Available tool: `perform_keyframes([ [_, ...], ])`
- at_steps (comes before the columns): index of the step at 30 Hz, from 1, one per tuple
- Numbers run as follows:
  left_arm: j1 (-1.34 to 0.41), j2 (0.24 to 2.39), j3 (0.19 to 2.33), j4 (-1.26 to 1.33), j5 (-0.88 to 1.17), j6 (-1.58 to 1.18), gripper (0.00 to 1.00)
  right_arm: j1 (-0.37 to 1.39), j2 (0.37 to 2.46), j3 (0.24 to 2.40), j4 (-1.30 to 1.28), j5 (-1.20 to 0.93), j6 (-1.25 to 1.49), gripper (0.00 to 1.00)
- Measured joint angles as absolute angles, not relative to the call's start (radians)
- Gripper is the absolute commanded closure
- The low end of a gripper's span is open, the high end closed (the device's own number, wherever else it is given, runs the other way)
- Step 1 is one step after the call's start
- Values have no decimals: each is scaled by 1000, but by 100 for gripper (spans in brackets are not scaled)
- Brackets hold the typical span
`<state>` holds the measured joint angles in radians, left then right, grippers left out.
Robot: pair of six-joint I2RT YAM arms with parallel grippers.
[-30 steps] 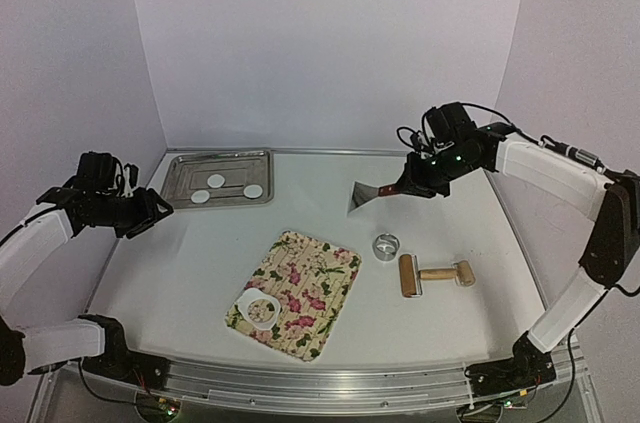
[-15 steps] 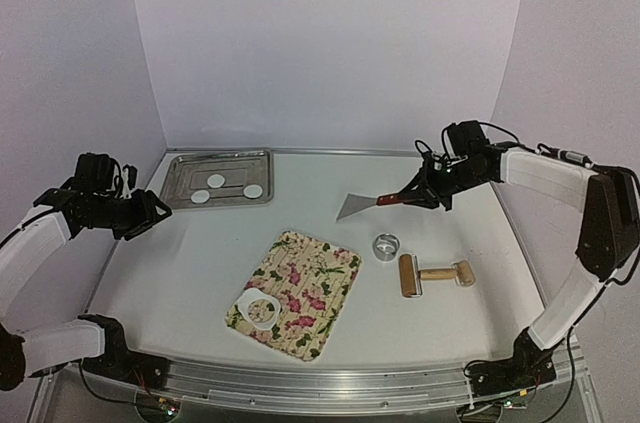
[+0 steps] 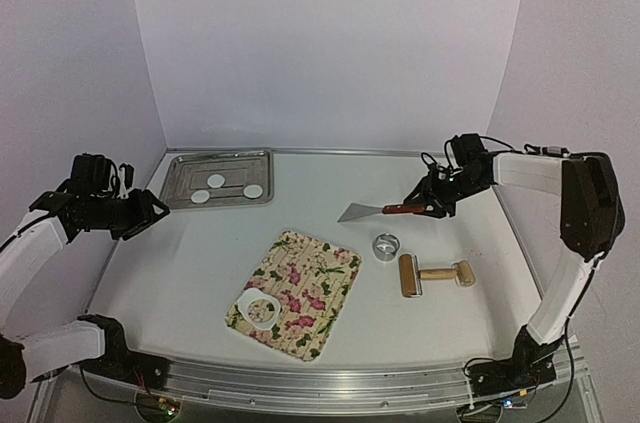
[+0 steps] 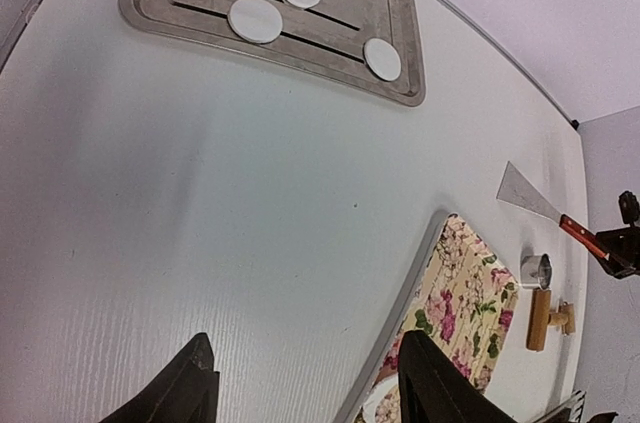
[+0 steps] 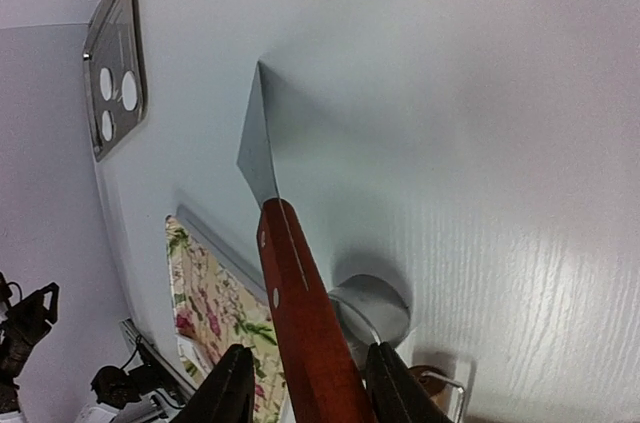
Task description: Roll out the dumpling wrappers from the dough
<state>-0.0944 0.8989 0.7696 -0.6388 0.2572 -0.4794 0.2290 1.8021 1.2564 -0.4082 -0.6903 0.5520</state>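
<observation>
A steel tray [image 3: 185, 175] at the desk's [image 3: 200, 273] far left corner keeps three dumpling wrappers [image 3: 216, 181] out of harm's way. The right tool [image 5: 310, 368] straddles the handle of the tilted scraper [image 5: 290, 263], jaws closed, pinching it; the left tool [image 4: 305, 363] hangs spread, empty.

Bare table between tray [image 3: 185, 175] and floral mat [image 3: 315, 288]; scraper [image 3: 380, 210], ring cutter [image 3: 386, 246], roller [image 3: 430, 273] close together at right.

White table [image 3: 200, 273], plain lavender walls [image 3: 330, 43], soft even light
</observation>
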Motion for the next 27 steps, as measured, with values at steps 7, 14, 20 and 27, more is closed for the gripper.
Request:
perform_keyframes([
  [7, -94, 899, 767, -636, 246, -480, 15, 188, 1886, 1258, -408, -625, 468, 52],
  [14, -94, 919, 746, -628, 239, -480, 15, 157, 1927, 1274, -409, -542, 409, 31],
  [20, -94, 924, 736, -620, 230, -480, 12, 142, 1923, 1272, -408, -420, 379, 20],
  [27, -94, 929, 736, -590, 197, -475, 1, 140, 1779, 1193, -411, -256, 339, 17],
])
